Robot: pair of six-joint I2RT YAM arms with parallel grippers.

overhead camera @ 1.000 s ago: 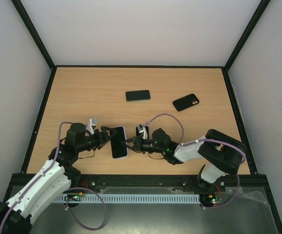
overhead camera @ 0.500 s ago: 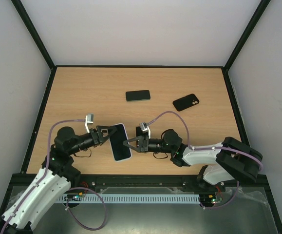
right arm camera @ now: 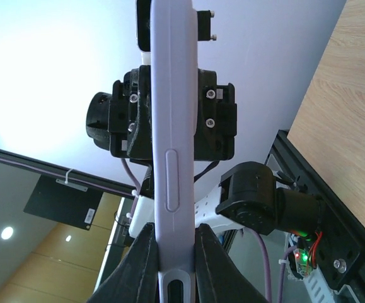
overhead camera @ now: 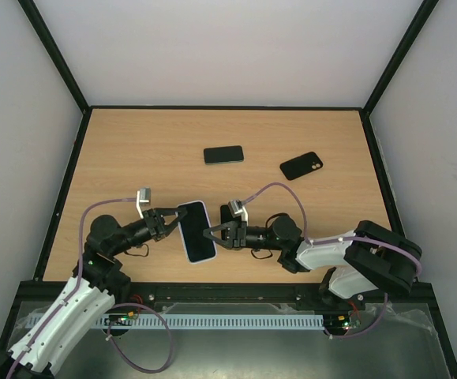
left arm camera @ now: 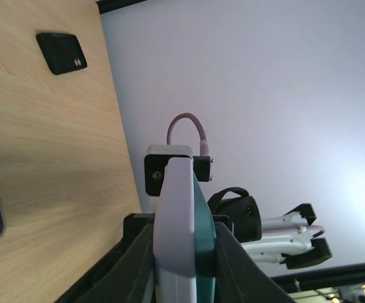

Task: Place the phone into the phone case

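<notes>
Near the front edge of the table [overhead camera: 133, 150], between the two arms, we see a lavender-edged phone [overhead camera: 196, 231]. Its dark screen faces the top camera and its long axis runs roughly front to back, slightly tilted. It hangs well above the wood.

The left gripper [overhead camera: 170, 223] comes in from the left onto the phone's left long edge. In the left wrist view we see its fingers [left arm camera: 138, 262] pressed against both faces of the phone, so it is clamped on it.

The right gripper [overhead camera: 211, 234] comes in from the right onto the opposite long edge. In the right wrist view we see the fingers squeezing the pale edge from either side, just below a long side button [right arm camera: 173, 180]. This one is clamped on the phone too. Both arms reach inward, wrists nearly facing each other.

Edge-on in the left wrist view, the phone shows a pale layer and a teal layer side by side. We cannot tell if that is a case or the phone's own body.

Farther back, mid-table, a dark phone [overhead camera: 223, 154] lies flat with its long side left to right. To its right, well apart, a black phone case [overhead camera: 301, 165] lies flat and tilted, camera holes near its right end. Neither gripper touches either one.
</notes>
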